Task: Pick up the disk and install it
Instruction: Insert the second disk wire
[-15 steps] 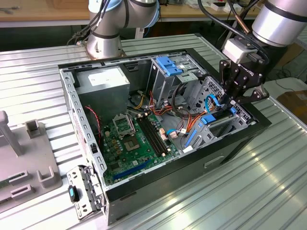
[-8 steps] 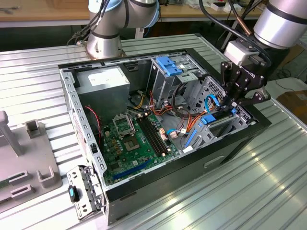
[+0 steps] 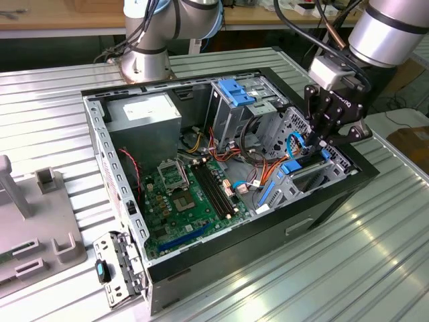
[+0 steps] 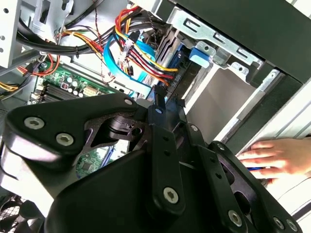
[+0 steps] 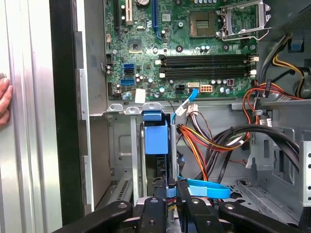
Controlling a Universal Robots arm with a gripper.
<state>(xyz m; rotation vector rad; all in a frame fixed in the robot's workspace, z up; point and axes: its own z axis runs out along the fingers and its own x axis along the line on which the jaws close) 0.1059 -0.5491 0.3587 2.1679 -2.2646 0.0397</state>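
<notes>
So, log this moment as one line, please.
pincer: inside computer case, at drive bay | disk: edge-on in bay | person's hand: resting on table

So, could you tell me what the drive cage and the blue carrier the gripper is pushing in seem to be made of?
The drive cage looks like bare sheet metal: dull grey, stamped and perforated, with folded edges. The blue carrier on the disk looks like moulded plastic: uniform matte colour, rounded tab. The gripper appears to be black anodised metal held with screws.
</notes>
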